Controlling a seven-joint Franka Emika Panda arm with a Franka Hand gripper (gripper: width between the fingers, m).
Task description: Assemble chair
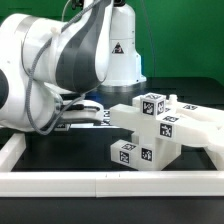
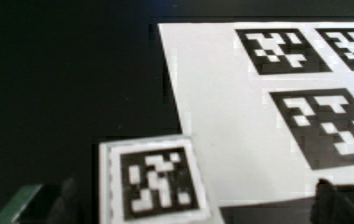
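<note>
Exterior view: the chair parts [image 1: 150, 125], blocky white plastic with square tags, are stacked on the black table [image 1: 60, 150], near the white border rail [image 1: 110, 181]; the arm partly hides the gripper. Wrist view: gripper [image 2: 177, 205] fingers stand wide apart, straddling one tagged part [image 2: 153, 180] without touching it, beside the flat marker board [image 2: 245, 90].

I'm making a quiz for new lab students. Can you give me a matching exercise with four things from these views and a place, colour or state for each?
Things:
1. chair parts
2. table
3. marker board
4. gripper

Descriptions:
a. black
b. open, jaws wide apart
c. white blocks grouped at the exterior view's right
d. flat white sheet

Pairs: 1-c, 2-a, 3-d, 4-b
</note>
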